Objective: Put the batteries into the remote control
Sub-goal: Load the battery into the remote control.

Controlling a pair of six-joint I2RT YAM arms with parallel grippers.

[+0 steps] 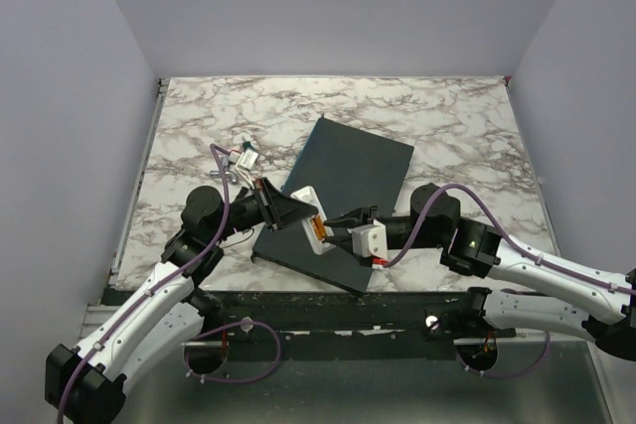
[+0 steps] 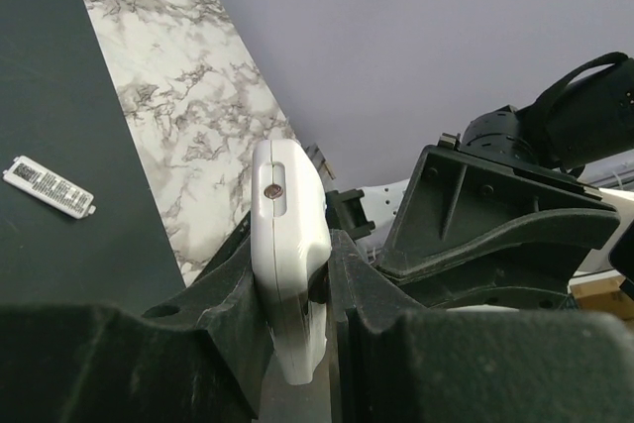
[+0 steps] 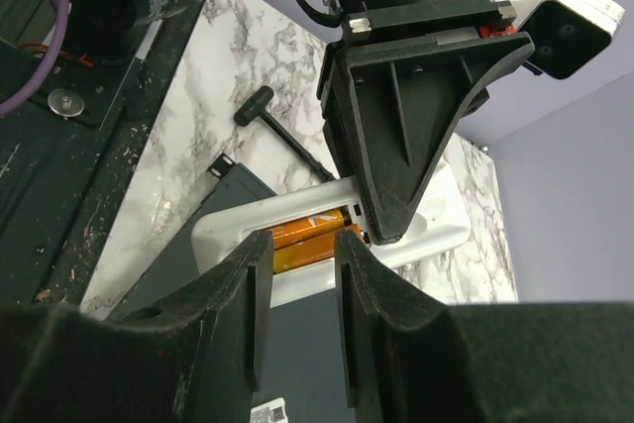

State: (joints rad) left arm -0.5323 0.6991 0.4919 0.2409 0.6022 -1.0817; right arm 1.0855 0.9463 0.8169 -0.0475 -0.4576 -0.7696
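Left gripper (image 2: 293, 279): clamped on the remote control (image 2: 287, 245), one finger against each broad face. It holds the remote off the bench (image 1: 447, 126), over the near part of the dark grey slab (image 1: 358, 171).

Remote: in the right wrist view its back faces the right arm and the battery bay is open. The bay has no cover on it.

Batteries (image 3: 305, 242): two orange cylinders lie side by side, lengthwise in the bay. Both appear to sit within the recess. Whether they are pushed fully down onto the contacts cannot be told from here.

Right gripper (image 3: 302, 279): fingers a little apart with nothing between them. The tips point at the batteries from close in. Contact with the batteries cannot be confirmed.

A small white tab with printing (image 2: 50, 186) lies flat on the slab, well apart from the remote. It may be the bay cover, but that is unconfirmed.

Progress, as a judgement: the loading looks mostly done, with both cells in the bay and no loose battery seen on the bench or slab. Probably left: a last press to seat the cells, then setting the remote down. If the tab is the cover, refitting it may also remain.
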